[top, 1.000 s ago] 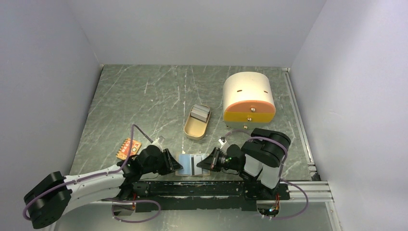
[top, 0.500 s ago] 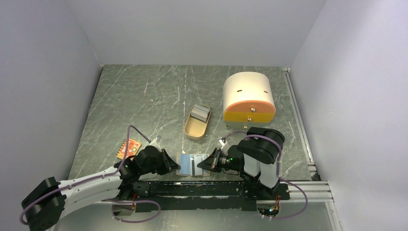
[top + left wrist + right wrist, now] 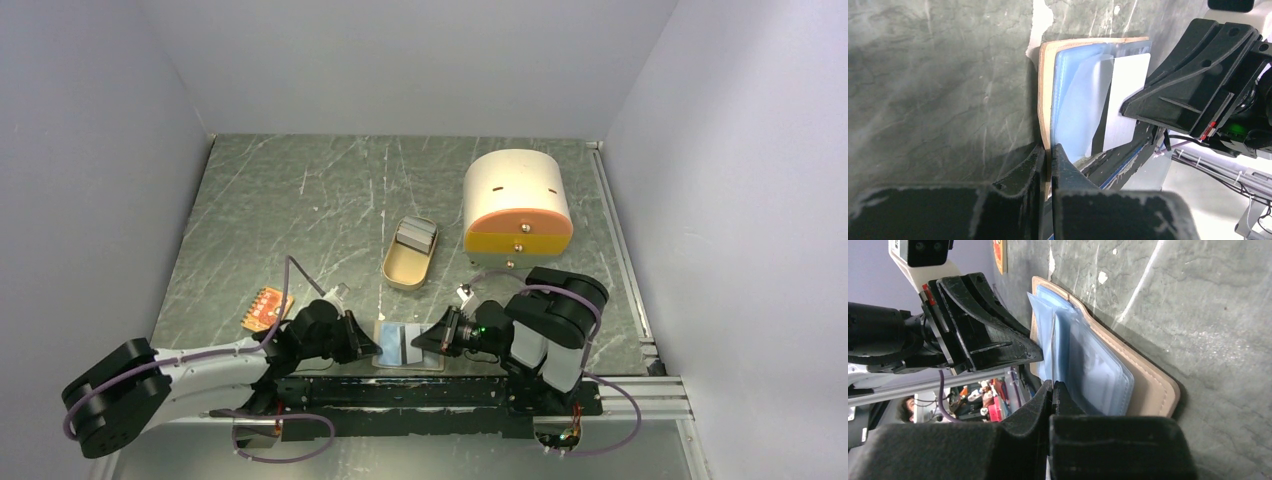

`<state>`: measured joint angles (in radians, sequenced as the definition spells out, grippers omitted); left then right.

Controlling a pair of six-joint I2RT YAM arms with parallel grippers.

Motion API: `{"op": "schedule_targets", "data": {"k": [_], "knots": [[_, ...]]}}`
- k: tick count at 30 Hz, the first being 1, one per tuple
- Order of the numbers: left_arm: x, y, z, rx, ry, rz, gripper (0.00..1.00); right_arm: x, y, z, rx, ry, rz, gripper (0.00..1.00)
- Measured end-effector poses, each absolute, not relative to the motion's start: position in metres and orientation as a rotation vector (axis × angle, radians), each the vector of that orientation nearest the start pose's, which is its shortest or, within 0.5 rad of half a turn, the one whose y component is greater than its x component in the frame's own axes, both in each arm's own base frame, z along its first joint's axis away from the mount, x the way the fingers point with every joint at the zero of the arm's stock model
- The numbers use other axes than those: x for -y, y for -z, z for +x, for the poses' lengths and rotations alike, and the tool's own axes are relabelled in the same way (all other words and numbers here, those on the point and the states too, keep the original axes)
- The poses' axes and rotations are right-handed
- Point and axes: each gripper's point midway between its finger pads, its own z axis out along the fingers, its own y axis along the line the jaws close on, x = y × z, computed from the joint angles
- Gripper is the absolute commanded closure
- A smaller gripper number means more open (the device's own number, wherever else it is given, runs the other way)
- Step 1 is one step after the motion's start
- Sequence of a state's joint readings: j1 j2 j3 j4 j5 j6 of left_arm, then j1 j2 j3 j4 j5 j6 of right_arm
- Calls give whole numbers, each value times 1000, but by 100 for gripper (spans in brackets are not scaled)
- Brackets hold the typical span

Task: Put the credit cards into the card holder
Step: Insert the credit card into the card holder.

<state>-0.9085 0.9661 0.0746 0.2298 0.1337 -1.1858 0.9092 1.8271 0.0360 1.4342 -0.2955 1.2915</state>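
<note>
The beige-tan card holder lies open near the table's front edge, its pale blue clear sleeves facing up. My left gripper is shut on its tan left edge, which sits between the jaws. My right gripper comes in from the right and is shut on a thin bluish sleeve beside the tan cover. A whitish panel shows among the sleeves. I cannot tell whether it is a card. What looks like the credit cards, a small greyish flat stack, lies in the oval tin.
The oval tan tin tray stands just behind the holder. A large cream box with an orange front is at the back right. An orange-red dotted piece lies to the left. The black base rail runs right in front of the holder.
My left gripper's jaws have closed on the holder's left edge, and the left arm has shifted slightly. The right gripper has stayed shut in almost the same place.
</note>
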Motion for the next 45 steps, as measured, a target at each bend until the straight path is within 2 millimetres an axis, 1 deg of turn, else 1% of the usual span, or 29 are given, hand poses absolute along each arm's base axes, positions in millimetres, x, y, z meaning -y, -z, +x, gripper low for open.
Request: {"op": "schedule_targets", "data": {"k": [8, 12, 17, 25, 33, 38, 45], "knots": [[241, -17, 105, -2542, 1189, -239, 91, -290, -22, 117, -2345, -1570, 201, 100], [242, -23, 105, -2523, 1208, -236, 91, -287, -21, 117, -2337, -1567, 206, 100], [241, -27, 105, -2511, 1218, -235, 91, -286, -21, 120, -2311, -1558, 169, 100], [239, -18, 104, -2546, 1186, -251, 91, -284, -22, 124, -2288, -1502, 92, 100], [240, -16, 104, -2553, 1187, -259, 91, -286, -22, 130, -2281, -1447, 45, 100], [241, -16, 105, -2553, 1194, -266, 91, -286, -21, 127, -2285, -1460, 62, 100], [246, -16, 105, -2557, 1224, -298, 91, -291, -18, 116, -2303, -1527, 131, 100]]}}
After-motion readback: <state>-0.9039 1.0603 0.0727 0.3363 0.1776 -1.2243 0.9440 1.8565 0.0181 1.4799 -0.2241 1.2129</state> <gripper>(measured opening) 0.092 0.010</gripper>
